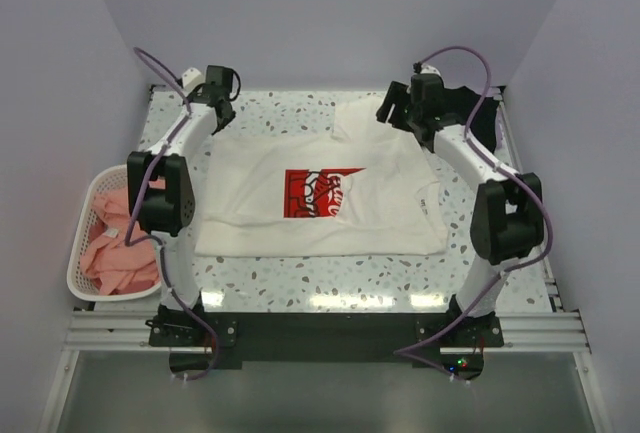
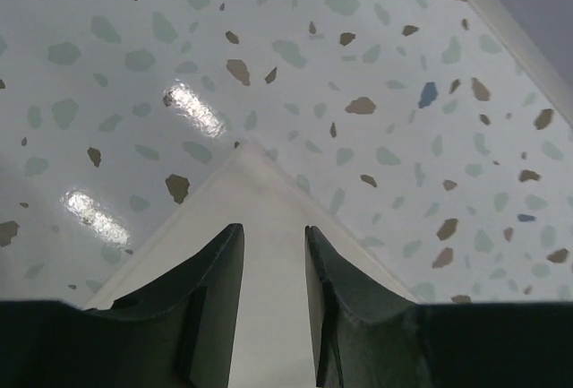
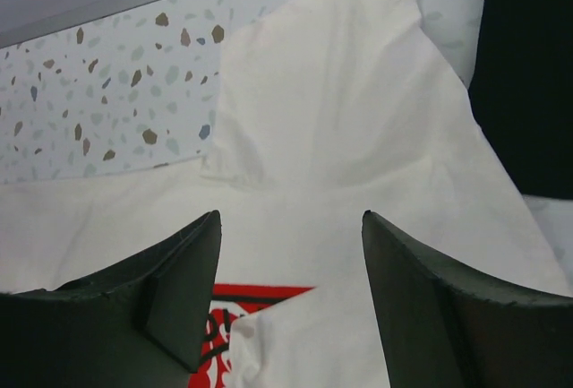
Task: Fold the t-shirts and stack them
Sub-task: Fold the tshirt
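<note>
A white t-shirt [image 1: 320, 215] with a red-and-white chest print [image 1: 322, 193] lies spread on the speckled table, its right side folded in over the edge of the print. My left gripper [image 1: 220, 85] hovers at the shirt's far left corner. In the left wrist view its fingers [image 2: 274, 227] stand apart, and the white corner [image 2: 260, 182] lies flat under them. My right gripper [image 1: 395, 108] is over the shirt's far right part. It is open [image 3: 290, 214] above the white cloth [image 3: 340, 119], with nothing between the fingers. Salmon-pink t-shirts [image 1: 115, 253] lie in the basket.
A white lattice basket [image 1: 78, 253] sits off the table's left edge, beside the left arm. A dark cloth [image 1: 487, 128] lies at the far right behind the right arm and shows as a black patch [image 3: 524, 74] in the right wrist view. Walls close in on three sides.
</note>
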